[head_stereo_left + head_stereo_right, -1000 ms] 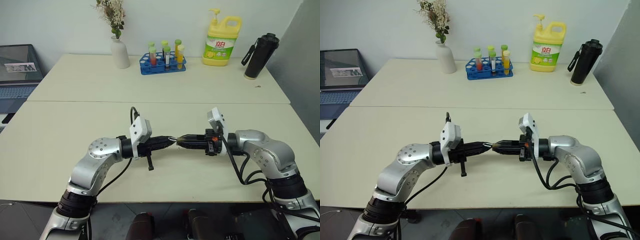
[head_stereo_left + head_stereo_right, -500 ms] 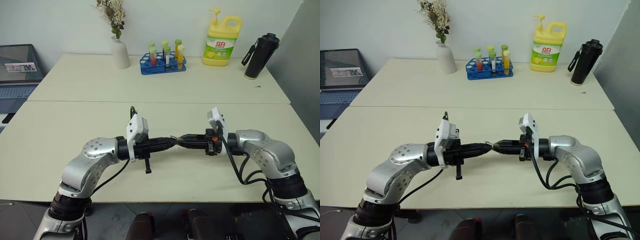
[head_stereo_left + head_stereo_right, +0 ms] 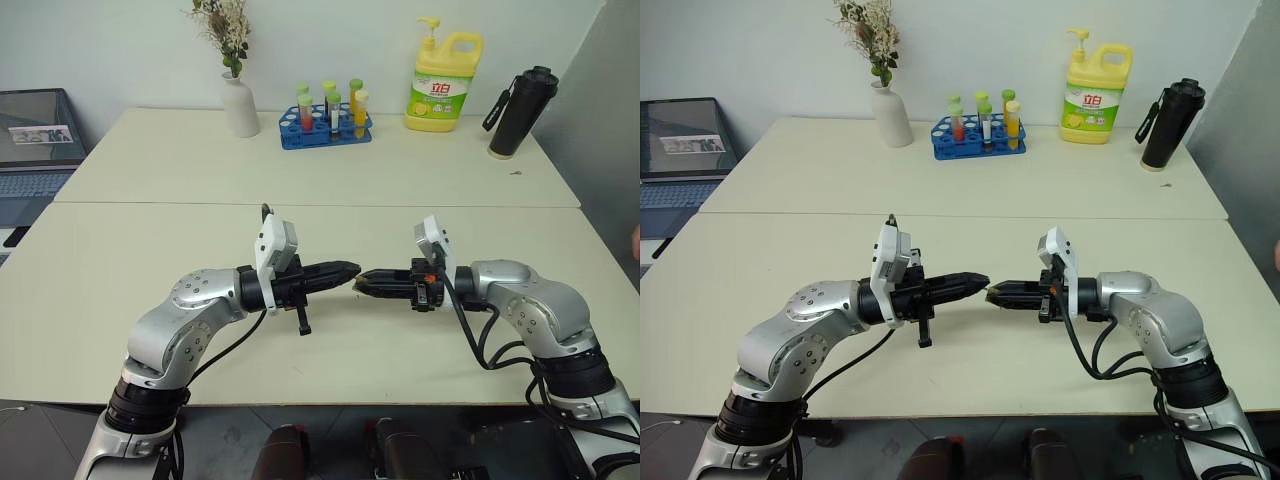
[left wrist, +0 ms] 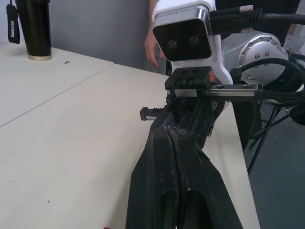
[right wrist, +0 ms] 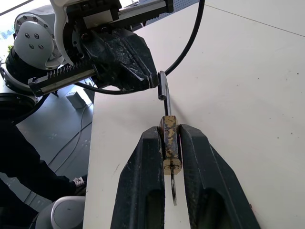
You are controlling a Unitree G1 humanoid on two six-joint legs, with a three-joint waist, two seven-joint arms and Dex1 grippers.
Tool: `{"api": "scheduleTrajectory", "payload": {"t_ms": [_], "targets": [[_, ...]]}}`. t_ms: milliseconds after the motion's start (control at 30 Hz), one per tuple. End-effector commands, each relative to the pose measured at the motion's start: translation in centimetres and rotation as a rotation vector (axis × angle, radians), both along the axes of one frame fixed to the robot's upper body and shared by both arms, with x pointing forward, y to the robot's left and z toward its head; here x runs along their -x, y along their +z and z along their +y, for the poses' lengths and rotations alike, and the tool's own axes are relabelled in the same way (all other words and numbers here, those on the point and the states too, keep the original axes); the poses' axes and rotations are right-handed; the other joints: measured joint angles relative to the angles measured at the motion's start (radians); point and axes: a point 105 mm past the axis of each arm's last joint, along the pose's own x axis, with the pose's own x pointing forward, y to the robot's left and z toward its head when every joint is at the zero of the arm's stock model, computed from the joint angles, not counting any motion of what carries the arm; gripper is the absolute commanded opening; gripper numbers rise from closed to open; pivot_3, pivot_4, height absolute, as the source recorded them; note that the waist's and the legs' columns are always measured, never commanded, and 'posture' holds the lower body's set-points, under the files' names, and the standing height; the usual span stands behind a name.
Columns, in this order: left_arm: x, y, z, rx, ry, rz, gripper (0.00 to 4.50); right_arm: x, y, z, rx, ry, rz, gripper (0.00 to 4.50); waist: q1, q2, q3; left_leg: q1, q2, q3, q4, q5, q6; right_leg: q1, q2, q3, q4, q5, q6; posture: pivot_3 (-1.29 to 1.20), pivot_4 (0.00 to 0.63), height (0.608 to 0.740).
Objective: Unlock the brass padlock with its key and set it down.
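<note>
Item: brass padlock (image 5: 169,143), clamped between our right gripper (image 3: 992,293) fingers, above the table (image 3: 970,240); key seated beneath, shackle (image 5: 163,93) looped toward our left gripper (image 3: 980,279), clenched, apparently empty. Judged: unlocking unconfirmed; setting down remains.

Even, bright diffuse light over the table (image 3: 120,270), soft faint shadows, no harsh glare; head views sharp with mild edge distortion, wrist views crisp on near fingers (image 5: 143,191), background softly out of focus.
</note>
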Motion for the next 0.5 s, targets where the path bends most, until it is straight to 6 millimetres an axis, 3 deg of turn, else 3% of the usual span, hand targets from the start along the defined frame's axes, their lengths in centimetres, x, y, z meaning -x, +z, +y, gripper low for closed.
{"api": "scheduleTrajectory", "payload": {"t_ms": [33,167,333,500], "targets": [[0.4,1.5,-0.1,0.016,-0.011,-0.059,0.00,0.4,0.8,0.2,-0.011,0.028,-0.039,0.17,0.000,0.000,0.000,0.000,0.000,0.000,0.000,0.000,0.000,0.000,0.000,0.000,0.000,0.000,0.000,0.00,0.150,0.740],[0.0,1.4,0.9,-0.036,0.042,-0.118,0.00,0.1,0.8,0.0,0.002,0.017,-0.036,0.17,0.000,0.000,0.000,0.000,0.000,0.000,0.000,0.000,0.000,0.000,0.000,0.000,0.000,0.000,0.000,0.00,0.150,0.740],[0.4,-1.7,3.7,-0.394,0.030,-0.406,0.00,-0.5,0.3,-1.1,0.043,-0.007,0.093,0.17,-0.004,0.001,0.001,0.001,0.001,0.001,-0.001,0.000,0.000,-0.001,0.000,0.001,0.000,0.000,-0.001,0.00,0.150,0.740],[2.2,-3.6,5.0,-0.518,-0.061,-0.536,1.08,-1.5,-1.1,-1.6,0.119,-0.033,0.189,0.17,0.000,0.001,0.002,0.000,0.000,0.002,-0.001,0.000,0.000,-0.001,-0.002,0.001,-0.001,0.002,-0.006,0.00,0.150,0.740]]}}
